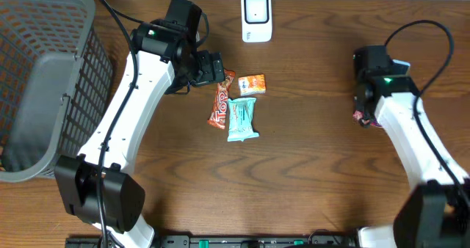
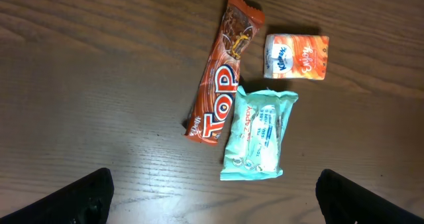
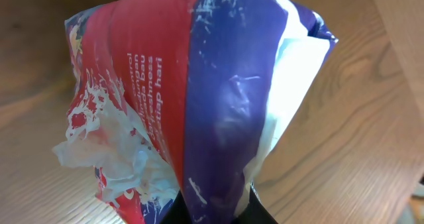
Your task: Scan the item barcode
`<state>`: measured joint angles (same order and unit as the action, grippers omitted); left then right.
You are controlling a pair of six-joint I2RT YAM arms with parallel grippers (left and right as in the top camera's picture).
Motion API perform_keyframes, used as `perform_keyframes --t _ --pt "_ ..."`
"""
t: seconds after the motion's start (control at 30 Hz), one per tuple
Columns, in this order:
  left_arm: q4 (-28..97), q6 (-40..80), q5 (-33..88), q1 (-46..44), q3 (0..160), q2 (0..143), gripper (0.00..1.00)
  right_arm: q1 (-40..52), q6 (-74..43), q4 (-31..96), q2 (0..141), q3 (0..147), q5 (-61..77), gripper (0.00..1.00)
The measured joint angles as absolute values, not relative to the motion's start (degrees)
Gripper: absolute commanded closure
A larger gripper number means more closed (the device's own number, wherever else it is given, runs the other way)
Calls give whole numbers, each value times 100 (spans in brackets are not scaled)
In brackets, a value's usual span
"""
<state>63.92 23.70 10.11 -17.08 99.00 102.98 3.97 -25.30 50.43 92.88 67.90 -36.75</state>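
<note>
The right gripper (image 3: 212, 214) is squeezed tight on a red and purple packet (image 3: 199, 98) (all crinkly) at the right side of the table (image 1: 308, 167). The left gripper (image 2: 222, 197) is wide open, holding nothing, above an orange TOP bar (image 2: 215, 91). The white scanner (image 1: 256, 17) sits at the far edge.

Crumpled red-and-purple packet (image 3: 199, 98) pinched in the right tool (image 3: 209, 209); white scanner (image 1: 256, 17) well apart.

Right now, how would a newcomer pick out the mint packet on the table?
Below the white scanner in the overhead view lie three snacks. The mint packet is the lowest, right of the long TOP bar, under the small orange pack; it alone is pale green.
</note>
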Motion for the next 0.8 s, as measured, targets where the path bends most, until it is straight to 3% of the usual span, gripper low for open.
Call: perform_keyframes --t 0.17,0.27,0.53,0.8 --pt "6392 2370 1011 -1708 9900 10298 2 751 -2574 4899 9878 6781 -3555 72" --pt "6392 2368 1011 -1708 9900 10298 2 1160 -2517 4595 9915 6783 -3319 43" --pt "6394 2370 1011 -1708 9900 10298 2 2169 -2373 4508 9920 7299 -2257 22" --pt "6396 2368 1011 -1708 9898 10298 2 1900 -2196 5826 9926 9284 -1892 9"
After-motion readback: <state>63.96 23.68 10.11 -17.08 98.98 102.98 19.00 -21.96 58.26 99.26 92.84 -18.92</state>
